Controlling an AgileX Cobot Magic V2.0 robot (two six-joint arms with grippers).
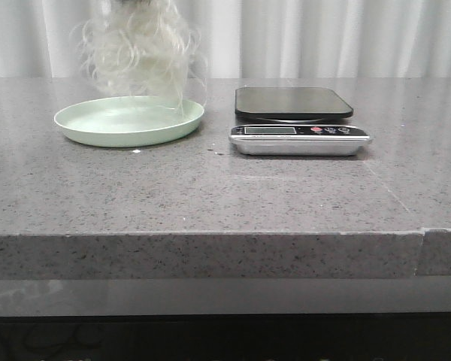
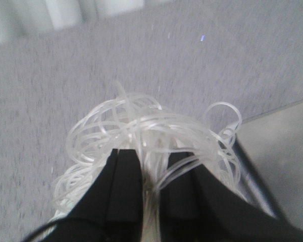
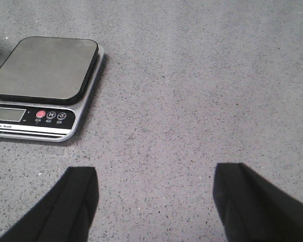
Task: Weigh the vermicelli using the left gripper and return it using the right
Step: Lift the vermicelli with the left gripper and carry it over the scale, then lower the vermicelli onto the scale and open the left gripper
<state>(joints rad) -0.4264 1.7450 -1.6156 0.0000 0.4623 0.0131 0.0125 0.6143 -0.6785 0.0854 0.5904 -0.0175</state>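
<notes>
Two fingers [image 2: 122, 186] around lifted vermicelli [image 2: 151, 136]

A grey speckled stone countertop [image 1: 210, 195] carries two things, both resting directly on its surface. A kitchen scale [image 1: 298, 120] stands near the middle (black weighing platform behind, silver front strip with a display and small buttons, one of them red). To the left of the scale, just beside it but apart, lies a pale green plate [image 1: 128, 120], shallow and round. The countertop's front edge is thick.
</notes>
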